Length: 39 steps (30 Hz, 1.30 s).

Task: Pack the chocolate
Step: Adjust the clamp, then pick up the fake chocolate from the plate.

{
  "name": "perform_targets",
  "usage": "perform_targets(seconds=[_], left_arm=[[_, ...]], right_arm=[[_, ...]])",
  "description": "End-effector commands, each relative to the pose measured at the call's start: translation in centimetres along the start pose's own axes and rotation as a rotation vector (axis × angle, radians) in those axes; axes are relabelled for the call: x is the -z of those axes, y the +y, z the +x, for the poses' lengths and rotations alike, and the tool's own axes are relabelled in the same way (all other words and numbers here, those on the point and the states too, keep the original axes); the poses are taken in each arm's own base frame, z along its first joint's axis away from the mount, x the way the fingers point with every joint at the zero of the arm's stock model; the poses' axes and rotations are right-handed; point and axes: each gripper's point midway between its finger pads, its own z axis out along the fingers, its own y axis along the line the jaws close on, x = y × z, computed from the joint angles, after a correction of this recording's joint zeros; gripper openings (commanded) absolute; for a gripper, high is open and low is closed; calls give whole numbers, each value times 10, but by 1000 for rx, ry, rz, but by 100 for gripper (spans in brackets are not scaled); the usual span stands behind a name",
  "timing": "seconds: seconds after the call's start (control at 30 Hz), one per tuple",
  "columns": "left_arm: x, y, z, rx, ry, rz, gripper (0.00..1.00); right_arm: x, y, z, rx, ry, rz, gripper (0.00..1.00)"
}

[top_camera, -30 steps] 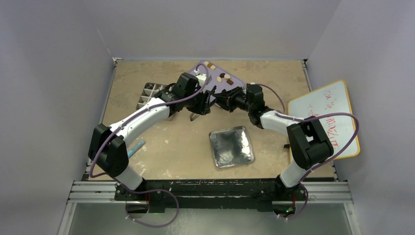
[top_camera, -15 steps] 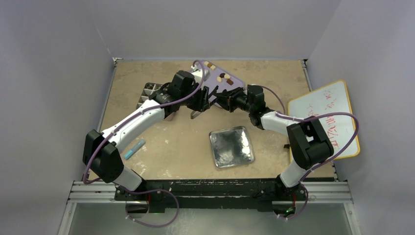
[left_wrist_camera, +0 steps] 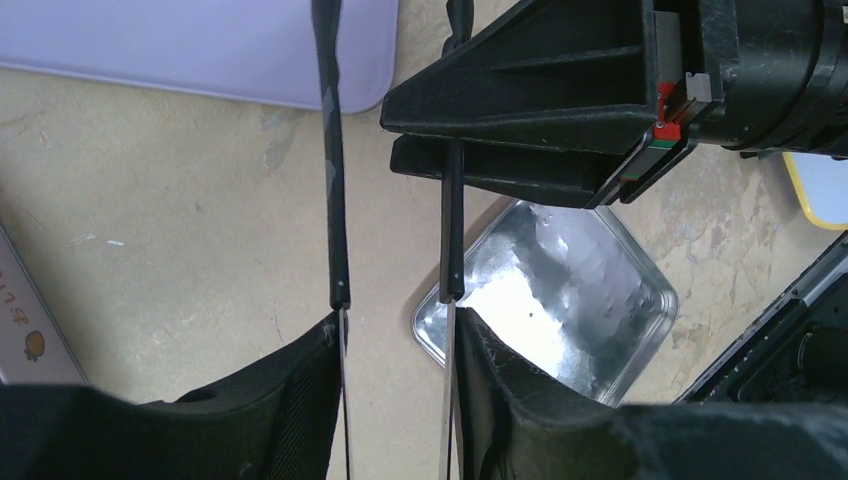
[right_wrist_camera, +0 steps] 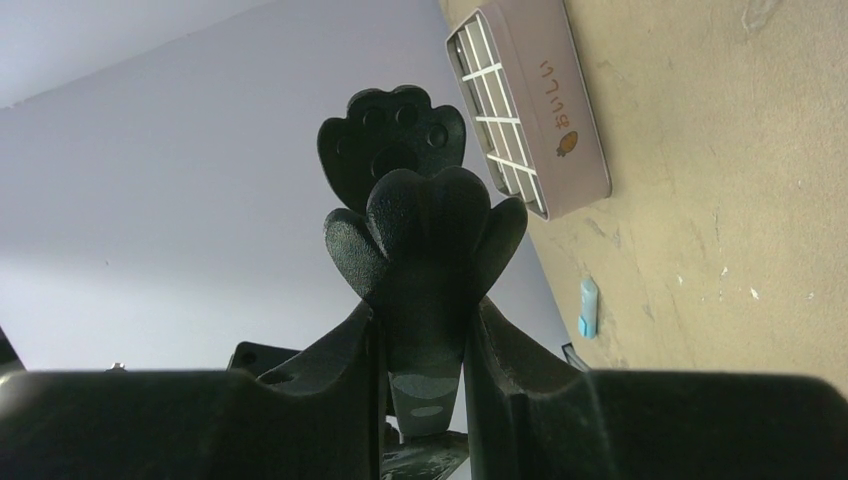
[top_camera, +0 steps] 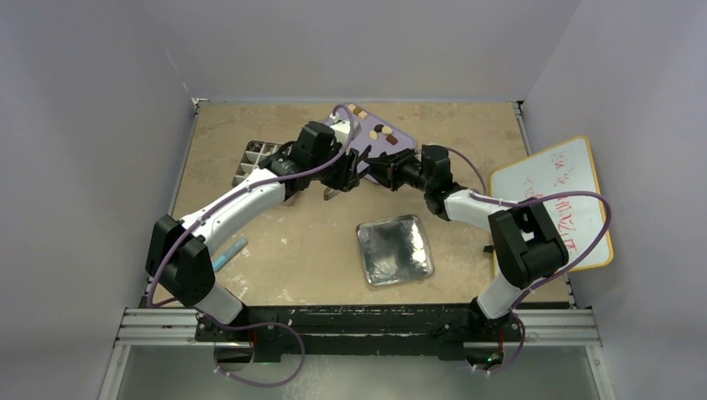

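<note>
Several tiny brown and cream chocolate pieces (top_camera: 382, 131) lie on a lavender board (top_camera: 392, 146) at the back of the table. My left gripper (top_camera: 343, 177) is at the board's near edge. In the left wrist view it (left_wrist_camera: 397, 325) is shut on black tweezers (left_wrist_camera: 335, 200), one finger outside each spread arm. My right gripper (top_camera: 373, 172) meets it from the right and is clamped over one tweezers arm (left_wrist_camera: 453, 230). In the right wrist view it (right_wrist_camera: 425, 320) is shut on a black paw-shaped end (right_wrist_camera: 425, 215). No chocolate shows in either wrist view.
A divided box (top_camera: 254, 158) stands left of the grippers and also shows in the right wrist view (right_wrist_camera: 530, 110). A square metal tin (top_camera: 394, 248) sits in front. A whiteboard (top_camera: 554, 200) lies at the right. A small blue item (top_camera: 227, 254) lies near the left arm.
The left arm's elbow swung slightly left and then partly back. Both grippers stay together at the board's near edge, still holding the tweezers.
</note>
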Motion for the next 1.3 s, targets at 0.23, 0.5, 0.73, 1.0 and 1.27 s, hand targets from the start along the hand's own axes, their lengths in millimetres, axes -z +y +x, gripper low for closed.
perform_targets(seconds=[0.23, 0.5, 0.73, 1.0, 1.27], left_arm=[[5, -8, -22, -40, -81, 26, 29], [12, -4, -37, -46, -82, -17, 29], [-5, 7, -45, -43, -56, -79, 29], [-52, 11, -64, -25, -40, -88, 32], [-120, 22, -63, 1, 5, -86, 34]], right_arm=[[3, -3, 1, -23, 23, -15, 3], [21, -15, -15, 55, -58, 45, 45], [65, -10, -33, 284, -236, 127, 83], [131, 6, -36, 545, -421, 180, 99], [181, 0, -35, 647, -533, 209, 99]])
